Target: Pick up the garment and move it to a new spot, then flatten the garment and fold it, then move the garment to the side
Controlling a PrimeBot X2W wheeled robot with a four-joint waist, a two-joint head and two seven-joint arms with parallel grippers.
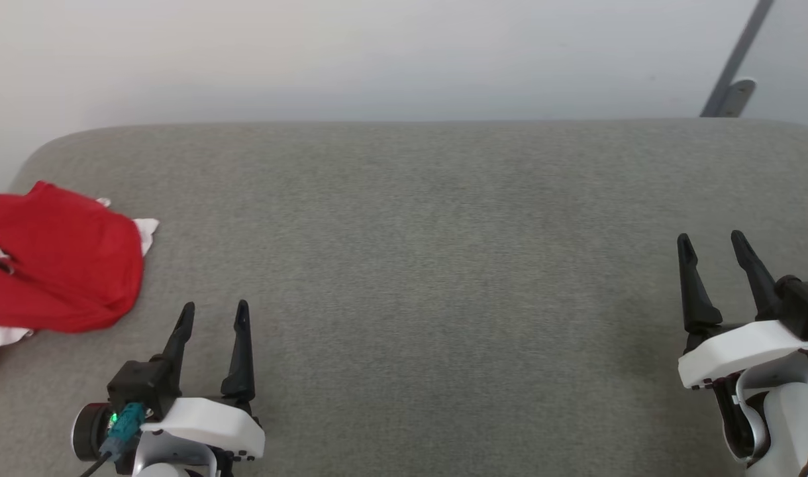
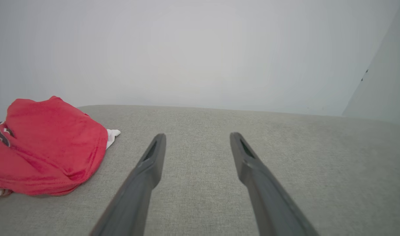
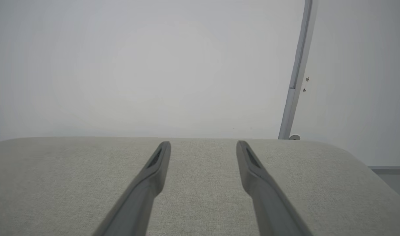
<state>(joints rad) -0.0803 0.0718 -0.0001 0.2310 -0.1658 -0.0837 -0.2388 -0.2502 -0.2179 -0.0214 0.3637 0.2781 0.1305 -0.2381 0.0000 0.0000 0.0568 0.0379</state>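
The garment [image 1: 59, 262] lies on the left end of the padded surface [image 1: 430, 265]. The left gripper [image 1: 215, 308] is near it, to its right and closer to the robot, apart from it. The right gripper [image 1: 710, 237] is over the right end, well apart from both. Behind the surface stands a wall [image 1: 377, 59], with a slanted rail [image 1: 735, 66] at its right.

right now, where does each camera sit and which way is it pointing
Head view: on the head, looking forward and down at the grey padded surface; left gripper lower left, right gripper lower right, both open.
Left wrist view: on the left wrist, looking along its two fingers across the surface toward the pale wall.
Right wrist view: on the right wrist, along its fingers toward the wall and a grey pole.
Shared: head and left wrist views both show the red garment crumpled at the surface's left end.
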